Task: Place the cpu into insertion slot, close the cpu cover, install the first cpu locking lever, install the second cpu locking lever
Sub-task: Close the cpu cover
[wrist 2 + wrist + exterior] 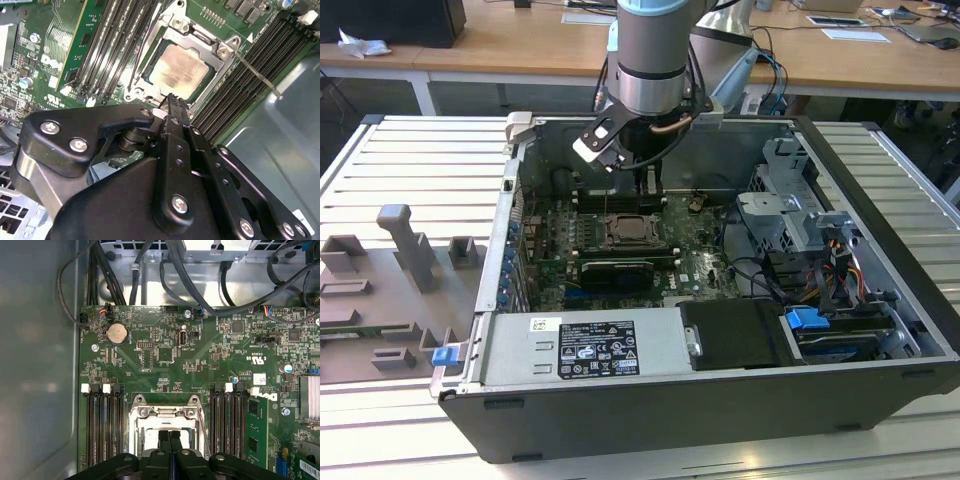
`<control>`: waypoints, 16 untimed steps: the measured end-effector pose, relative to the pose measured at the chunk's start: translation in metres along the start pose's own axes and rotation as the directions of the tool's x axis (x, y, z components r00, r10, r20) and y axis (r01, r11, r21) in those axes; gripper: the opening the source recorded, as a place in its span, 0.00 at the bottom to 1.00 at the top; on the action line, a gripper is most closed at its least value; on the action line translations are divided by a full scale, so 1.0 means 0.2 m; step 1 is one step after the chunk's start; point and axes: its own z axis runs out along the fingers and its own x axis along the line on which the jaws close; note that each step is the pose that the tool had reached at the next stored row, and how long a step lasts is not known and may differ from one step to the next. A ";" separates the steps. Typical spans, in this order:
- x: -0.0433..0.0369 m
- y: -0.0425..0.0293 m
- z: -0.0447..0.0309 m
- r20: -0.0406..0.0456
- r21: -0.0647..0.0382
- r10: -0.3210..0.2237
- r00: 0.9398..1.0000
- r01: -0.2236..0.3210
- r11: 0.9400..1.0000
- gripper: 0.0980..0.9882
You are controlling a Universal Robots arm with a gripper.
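Exterior view: the gripper (651,192) hangs over the socket (627,232); second wrist view: the chip (178,70) lies in the socket beneath its cover (212,67); first wrist view: fingers (163,440) pinched together, empty, so press metal only, I judge, never the chip.

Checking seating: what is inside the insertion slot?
The cpu lies in the insertion slot, its pale face showing through the cpu cover window. The shut gripper hides one corner of the slot; contacts under the cpu cannot be seen.
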 end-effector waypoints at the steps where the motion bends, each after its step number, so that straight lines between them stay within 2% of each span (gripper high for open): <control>1: 0.000 -0.004 0.000 0.000 0.000 0.000 1.000 0.000 1.000 0.01; 8: 0.000 -0.035 0.003 0.000 0.000 0.000 1.000 0.000 1.000 0.01; 16: 0.000 -0.052 0.004 0.000 0.000 0.000 1.000 0.000 1.000 0.01</control>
